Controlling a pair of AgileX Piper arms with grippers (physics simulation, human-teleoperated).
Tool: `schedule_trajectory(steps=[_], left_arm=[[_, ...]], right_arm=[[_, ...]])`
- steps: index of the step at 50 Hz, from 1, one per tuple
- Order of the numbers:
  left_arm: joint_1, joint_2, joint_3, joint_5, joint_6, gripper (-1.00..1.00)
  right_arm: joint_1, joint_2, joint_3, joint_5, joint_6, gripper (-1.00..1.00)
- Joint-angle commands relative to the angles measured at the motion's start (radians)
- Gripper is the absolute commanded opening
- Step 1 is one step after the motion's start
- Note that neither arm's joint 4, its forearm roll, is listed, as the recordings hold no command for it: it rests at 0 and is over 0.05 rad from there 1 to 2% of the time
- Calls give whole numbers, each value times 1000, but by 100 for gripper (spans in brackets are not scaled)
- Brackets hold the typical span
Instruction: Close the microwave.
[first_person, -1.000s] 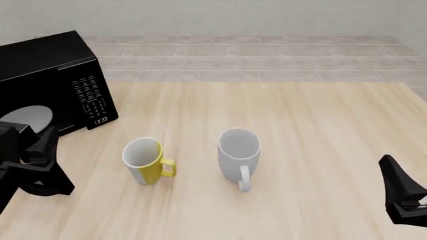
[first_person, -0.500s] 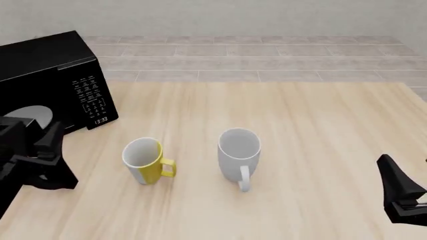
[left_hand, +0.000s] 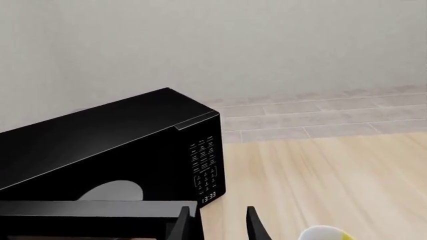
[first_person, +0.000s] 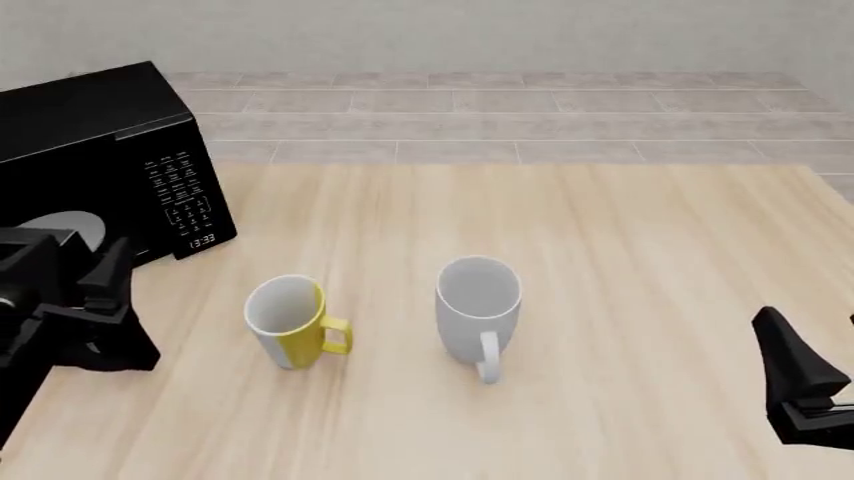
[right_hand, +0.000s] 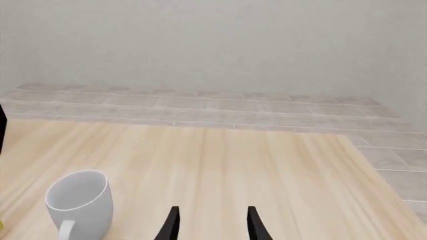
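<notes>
The left claw (first_person: 107, 300) had crept toward the microwave (first_person: 120, 160) over the last second, fingers apart and holding nothing, and sat just short of its open front with the door's (left_hand: 93, 220) edge close beside it. That suggested the closing push was underway but unfinished. The right claw (right_hand: 210, 222), also apart and empty, hung well off from the microwave.

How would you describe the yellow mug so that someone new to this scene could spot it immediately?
Start at the microwave in the table's far left corner, then come toward the near edge and slightly right. Two mugs stand side by side there; it is the left one, yellow outside and white inside with its handle pointing right, unlike the plain white mug.
</notes>
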Motion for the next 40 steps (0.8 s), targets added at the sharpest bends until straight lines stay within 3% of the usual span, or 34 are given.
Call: schedule_trajectory(steps=[1,10,17,21,34,40], left_arm=[[46,70,23,56,22,100],[49,96,23,29,24,100],[50,194,23,-48,22,100],[44,131,23,13,3,100],[38,82,4,71,2,100],[36,118,5,38,6,100]], right_arm=[[3,1,0,-4,4,100],[1,-11,0,9,1,100],[1,-28,0,25,-4,100],[9,-10,0,7,-5,100],[12,5,0,-10,-6,100],[12,6,0,-11,-5,100]])
